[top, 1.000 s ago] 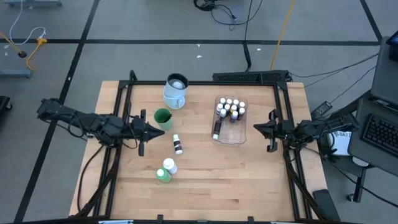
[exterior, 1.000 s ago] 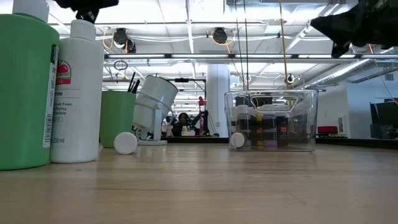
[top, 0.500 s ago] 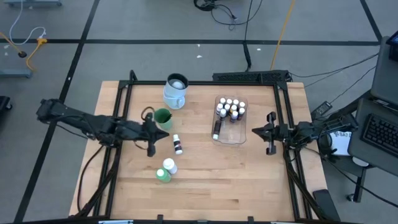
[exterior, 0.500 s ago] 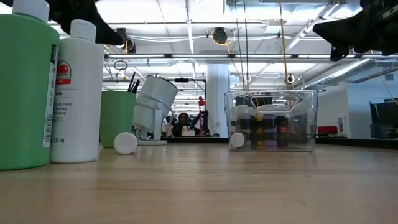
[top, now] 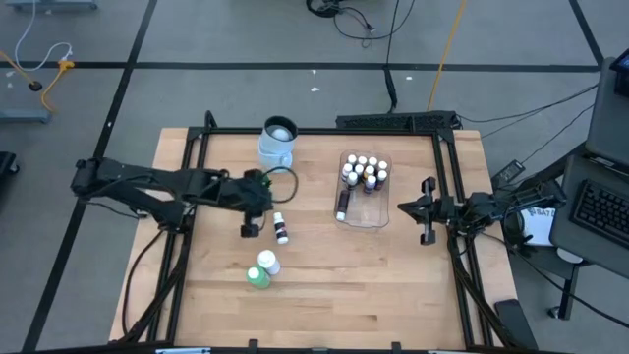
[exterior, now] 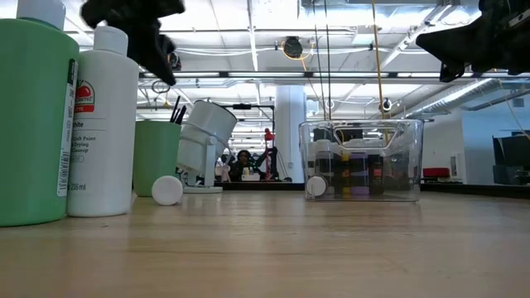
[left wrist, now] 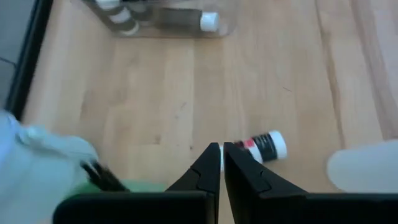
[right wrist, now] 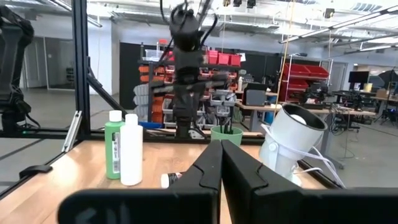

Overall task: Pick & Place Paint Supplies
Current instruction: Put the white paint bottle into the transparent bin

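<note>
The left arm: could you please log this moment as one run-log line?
left gripper: nearly shut, empty, above table beside small bottle | right gripper: shut, waiting beside tub

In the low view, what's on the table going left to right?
Green bottle → white bottle → green cup with the lying small bottle before it → tilted white lamp → clear tub holding small bottles.

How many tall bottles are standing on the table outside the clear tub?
2: a green bottle and a white bottle, side by side near the table's front edge, left of centre. None looks hidden.
</note>
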Robot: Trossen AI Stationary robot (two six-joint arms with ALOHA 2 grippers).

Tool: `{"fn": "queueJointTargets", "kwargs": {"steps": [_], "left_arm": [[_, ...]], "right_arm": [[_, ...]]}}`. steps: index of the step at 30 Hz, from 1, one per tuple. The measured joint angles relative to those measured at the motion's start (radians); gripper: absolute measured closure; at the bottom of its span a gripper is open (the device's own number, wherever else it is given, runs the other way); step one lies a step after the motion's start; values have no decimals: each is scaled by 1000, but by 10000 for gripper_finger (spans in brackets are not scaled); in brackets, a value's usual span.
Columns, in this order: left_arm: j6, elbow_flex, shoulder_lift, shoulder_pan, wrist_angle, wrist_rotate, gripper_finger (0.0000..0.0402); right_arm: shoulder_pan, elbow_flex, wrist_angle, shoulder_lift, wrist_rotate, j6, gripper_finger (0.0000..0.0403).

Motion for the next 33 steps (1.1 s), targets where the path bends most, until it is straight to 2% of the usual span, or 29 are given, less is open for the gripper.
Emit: {"fn": "queueJointTargets", "kwargs": {"steps": [8,10,13,15,17,20,23,26,30,33], "left_arm": [[136,285,226,59,-127,-6,376],[232,334,276,61,-149,-6,376],[472,358,335,74,-223,11,376],[608,352,364,86,-278,48,374],[674,352,386,100,-328,119,365],[648,352,410,116,-364,179,330],[591,352,423,119,-360,180,276],[624,352,441,112,-366,171,215],[767,343,443,75,-391,27,146],[878,320,443,51,-388,-36,117]], "right_arm": [[0,-1,-21,0,0,6,403],[0,-1,-21,0,0,7,403],[0,-2,-21,1,-1,19,403],[0,-2,-22,1,-1,33,403],[0,-2,-31,0,-1,41,403],[0,-2,-46,1,-1,52,403],[0,-2,-61,1,0,59,403],[0,-2,-63,1,-1,60,403],[0,-3,-58,1,-1,66,403],[0,-3,-63,1,-1,89,403]]}}
